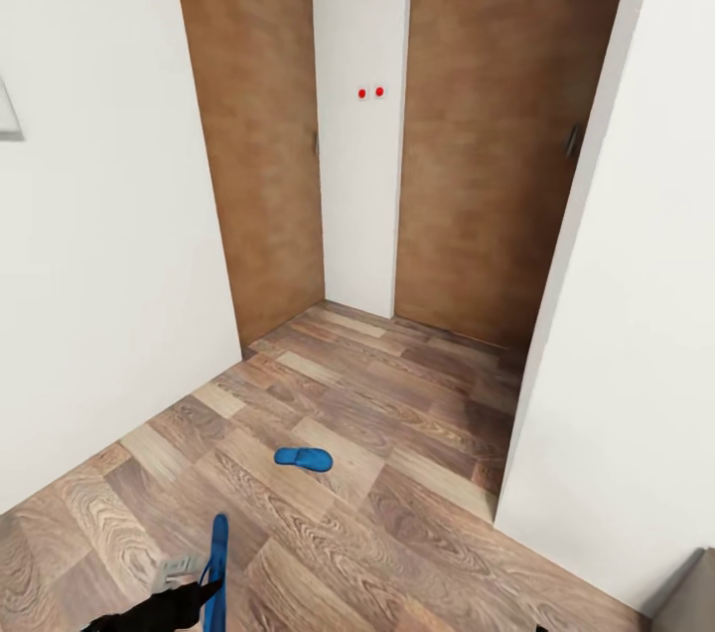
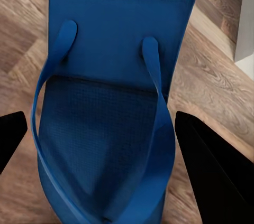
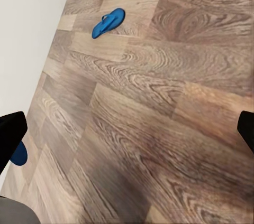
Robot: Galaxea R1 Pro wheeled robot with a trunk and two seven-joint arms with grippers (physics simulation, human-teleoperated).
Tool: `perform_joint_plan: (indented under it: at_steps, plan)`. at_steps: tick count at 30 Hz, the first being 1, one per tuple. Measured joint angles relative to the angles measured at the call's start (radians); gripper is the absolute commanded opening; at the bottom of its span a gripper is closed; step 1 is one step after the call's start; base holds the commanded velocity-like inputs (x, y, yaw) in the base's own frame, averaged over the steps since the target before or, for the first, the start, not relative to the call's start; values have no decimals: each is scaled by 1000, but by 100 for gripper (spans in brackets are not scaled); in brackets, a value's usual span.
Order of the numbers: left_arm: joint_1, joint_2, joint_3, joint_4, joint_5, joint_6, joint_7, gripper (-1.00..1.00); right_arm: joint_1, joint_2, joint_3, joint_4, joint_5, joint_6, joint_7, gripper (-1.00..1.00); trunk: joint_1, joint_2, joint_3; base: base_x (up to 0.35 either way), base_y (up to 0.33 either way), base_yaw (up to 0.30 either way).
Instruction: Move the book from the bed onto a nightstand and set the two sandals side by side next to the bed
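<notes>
The left gripper holds one thin, flat, bright blue flip-flop sandal edge-on above the brown wood-plank floor; in the left wrist view the sole and both straps of this held sandal lie between the two black fingers, which close on its edges. The second blue flip-flop sandal lies flat on the floor ahead, well apart from the first, in front of two brown wooden doors set in white walls; the right wrist view shows the same floor sandal near the wall. The right gripper has its fingers spread wide with nothing between them. Judged step in hand: collecting the sandals — one is secured, the other not yet picked up. The next move probably calls for bringing the free right gripper down over the floor sandal, closing on its edge, then carrying both toward the bed — neither bed, book nor nightstand can be located from here.
</notes>
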Motion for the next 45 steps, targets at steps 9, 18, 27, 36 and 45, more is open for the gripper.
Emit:
perform_joint_plan:
  at_steps: [9,18,27,36,45]
  plan:
    - [0,0,0,0,1,0,0,-100,0,0,0,0,0,0,0,100,0,0,0,186,-114,1]
    - [0,1,0,0,1,-1,0,-100,0,0,0,0,0,0,0,100,0,0,0,159,-35,0]
    - [0,1,0,0,1,-1,0,-100,0,0,0,0,0,0,0,100,0,0,0,321,-1,0]
    - [0,1,1,0,1,-1,0,-100,0,0,0,0,0,0,-1,100,0,0,0,249,0,21]
    - [0,1,0,0,1,-1,0,-100,0,0,0,0,0,0,-4,100,0,0,0,17,0,153]
